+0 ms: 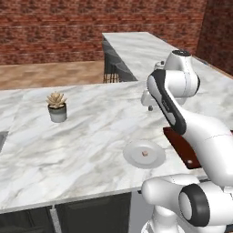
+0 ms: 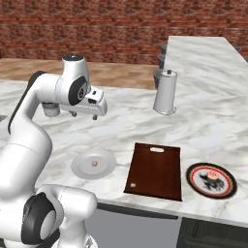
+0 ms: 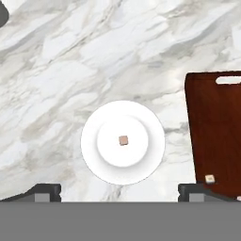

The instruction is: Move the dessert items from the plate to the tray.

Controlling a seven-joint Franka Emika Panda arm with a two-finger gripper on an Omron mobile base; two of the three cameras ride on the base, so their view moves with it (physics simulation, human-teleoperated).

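hand view looks straight down on the white plate (image 3: 122, 162), where one small tan-pink morsel (image 3: 123, 140) sits at the centre. a second pale morsel (image 3: 210, 179) already lies on the dark reddish-brown tray (image 3: 214, 127), near its corner, so i judge the task about half done. the end effector (image 2: 95, 116) hangs high above the plate, jaws wide apart and empty. the counter (image 1: 68, 141) is grey-veined white marble, carrying a potted succulent (image 1: 57, 106) and a paper towel roll (image 2: 165, 92), with brick walls behind.
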